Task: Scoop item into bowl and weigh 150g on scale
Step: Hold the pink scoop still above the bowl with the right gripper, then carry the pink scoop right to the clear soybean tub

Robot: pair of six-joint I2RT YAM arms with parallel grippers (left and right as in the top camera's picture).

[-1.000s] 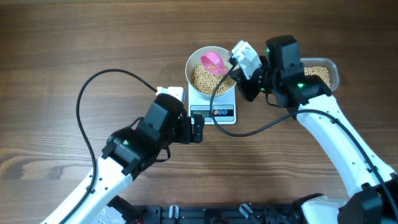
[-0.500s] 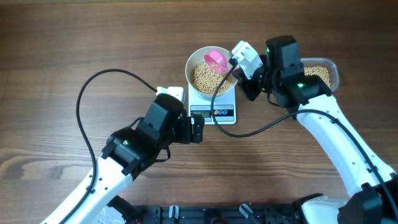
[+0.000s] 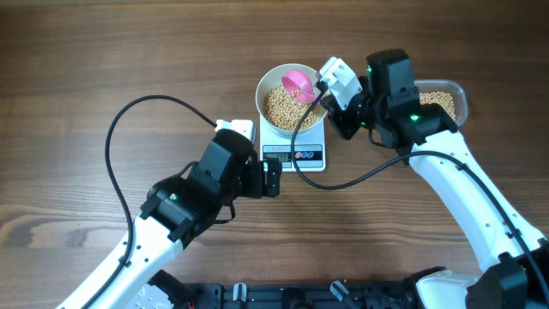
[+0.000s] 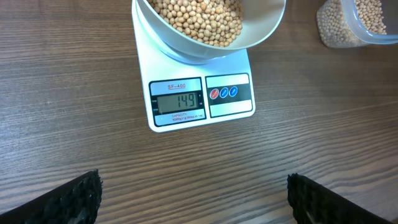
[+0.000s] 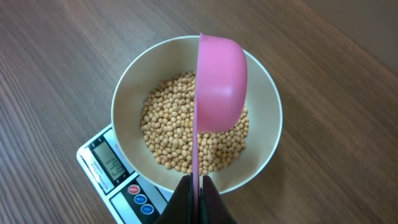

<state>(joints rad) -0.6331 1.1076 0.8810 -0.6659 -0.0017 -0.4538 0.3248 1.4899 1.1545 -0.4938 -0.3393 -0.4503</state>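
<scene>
Wooden table (image 3: 86, 51): left tool (image 4: 194, 199) wide open near scale (image 4: 186, 102); right tool (image 5: 198, 199) tight on pink scoop (image 5: 221, 81) above bowl (image 5: 127, 112).

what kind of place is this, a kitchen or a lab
Likely a robot test bench, not a kitchen: a left arm and right arm with trailing cables work a wood-grain table holding a scale, bowl and tub.
</scene>
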